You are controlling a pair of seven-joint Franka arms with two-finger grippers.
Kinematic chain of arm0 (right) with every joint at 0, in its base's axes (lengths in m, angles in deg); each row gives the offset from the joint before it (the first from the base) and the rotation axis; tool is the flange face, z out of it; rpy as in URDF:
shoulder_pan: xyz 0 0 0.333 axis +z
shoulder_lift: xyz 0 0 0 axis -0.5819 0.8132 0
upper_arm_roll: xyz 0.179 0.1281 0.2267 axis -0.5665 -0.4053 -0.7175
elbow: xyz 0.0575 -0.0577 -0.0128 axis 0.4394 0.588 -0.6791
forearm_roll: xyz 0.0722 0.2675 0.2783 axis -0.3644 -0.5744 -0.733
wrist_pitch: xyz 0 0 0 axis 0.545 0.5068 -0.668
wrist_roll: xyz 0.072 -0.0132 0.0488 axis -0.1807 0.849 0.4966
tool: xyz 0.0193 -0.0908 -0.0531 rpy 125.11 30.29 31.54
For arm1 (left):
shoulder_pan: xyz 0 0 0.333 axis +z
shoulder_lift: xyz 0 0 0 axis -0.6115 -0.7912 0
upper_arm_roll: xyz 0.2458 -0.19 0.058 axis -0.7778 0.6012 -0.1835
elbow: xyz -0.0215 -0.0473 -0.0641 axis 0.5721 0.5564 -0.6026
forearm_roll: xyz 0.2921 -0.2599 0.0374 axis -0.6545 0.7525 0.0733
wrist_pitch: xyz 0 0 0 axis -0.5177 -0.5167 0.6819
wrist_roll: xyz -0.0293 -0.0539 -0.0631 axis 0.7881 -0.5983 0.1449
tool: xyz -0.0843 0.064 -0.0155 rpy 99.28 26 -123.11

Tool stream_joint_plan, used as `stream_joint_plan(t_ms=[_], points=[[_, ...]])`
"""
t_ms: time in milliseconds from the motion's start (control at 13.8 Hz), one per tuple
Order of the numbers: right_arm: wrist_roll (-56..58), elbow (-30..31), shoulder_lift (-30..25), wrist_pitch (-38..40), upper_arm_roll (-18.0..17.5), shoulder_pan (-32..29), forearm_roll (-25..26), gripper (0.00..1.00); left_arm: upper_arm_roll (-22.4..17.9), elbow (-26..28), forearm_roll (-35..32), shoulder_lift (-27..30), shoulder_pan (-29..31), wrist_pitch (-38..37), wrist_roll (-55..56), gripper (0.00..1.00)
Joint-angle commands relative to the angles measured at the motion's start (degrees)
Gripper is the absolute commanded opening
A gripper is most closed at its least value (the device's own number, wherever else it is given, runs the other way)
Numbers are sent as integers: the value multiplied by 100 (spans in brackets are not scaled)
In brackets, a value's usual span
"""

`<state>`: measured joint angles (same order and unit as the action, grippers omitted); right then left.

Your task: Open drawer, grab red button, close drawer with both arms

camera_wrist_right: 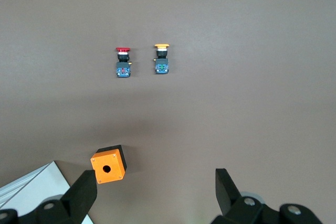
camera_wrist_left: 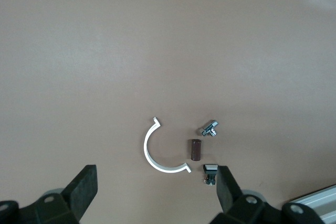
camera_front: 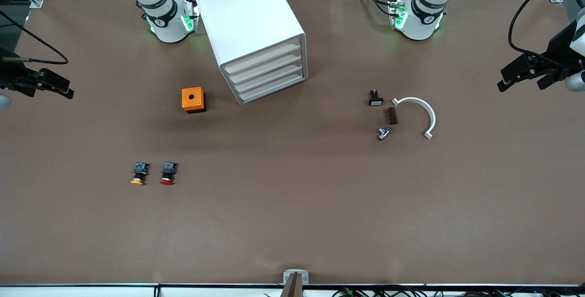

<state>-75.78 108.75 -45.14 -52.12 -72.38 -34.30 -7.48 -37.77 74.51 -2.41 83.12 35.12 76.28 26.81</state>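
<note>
Well apart from the button, both released hands, left hand and right hand, seemingly wait.

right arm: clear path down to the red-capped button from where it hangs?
Probably yes. The red-capped button lies on bare table, a gap apart from the orange-capped button beside it. The right gripper hangs open at the table's edge, with nothing between. The orange cube sits farther from the camera.

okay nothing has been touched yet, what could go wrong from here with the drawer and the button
1. The red-capped button lies right beside an alike orange-capped button, so the wrong one could be grabbed.
2. The cabinet has four alike drawers, all shut; a pull might slide the cabinet.
3. Both the left gripper and right gripper wait open, off to the table's ends.
</note>
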Motion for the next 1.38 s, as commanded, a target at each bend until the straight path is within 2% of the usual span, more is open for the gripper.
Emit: stream_joint_plan(t_ms=[0,218,363,508,1306], points=[[21,-200,90,68,-99,-67,-10,100,14,-131,-144,-44,-23,-109,27,100],[30,-542,125,94,-116,-14,-1,100,14,-131,-144,-44,-23,-109,27,100],[30,-526,116,121,-125,13,-27,100,23,-131,-144,-44,-23,-109,27,100],[65,-535,108,532,-116,21,-71,100,23,-122,-144,-44,-23,-118,27,100],[-5,-578,-33,1051,-81,-32,-124,100,23,-122,-144,-44,-15,-118,27,100]])
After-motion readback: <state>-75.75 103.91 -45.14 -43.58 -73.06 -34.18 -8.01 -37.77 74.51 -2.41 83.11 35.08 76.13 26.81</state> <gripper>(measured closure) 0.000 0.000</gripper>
